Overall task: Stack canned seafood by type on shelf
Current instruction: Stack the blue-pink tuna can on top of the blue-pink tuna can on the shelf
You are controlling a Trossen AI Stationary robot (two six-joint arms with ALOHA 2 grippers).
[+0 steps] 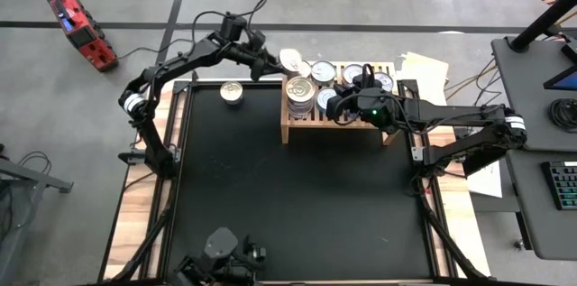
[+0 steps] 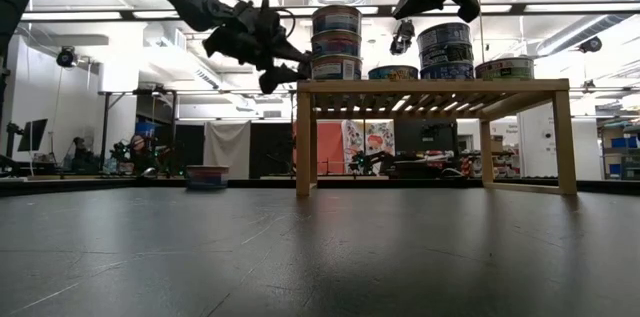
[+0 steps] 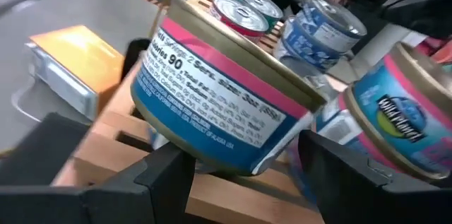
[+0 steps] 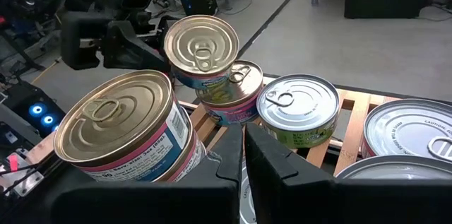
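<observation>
Left gripper point(image 1: 275, 63) clamped wide on blue-pink can point(image 3: 226, 97), tilted, at shelf point(image 1: 297, 128) far-left corner beside stack point(image 1: 300, 95). Right gripper point(image 1: 341, 106) shut, empty. Risk: tilted release, topples stack.

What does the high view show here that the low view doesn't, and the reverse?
Only the high view shows the silver lids; both show the black mat with one can standing apart from the shelf. Only the low view shows stack heights: a three-can stack on the shelf's left end. Both show the left gripper beside the shelf and the right gripper over it.
</observation>
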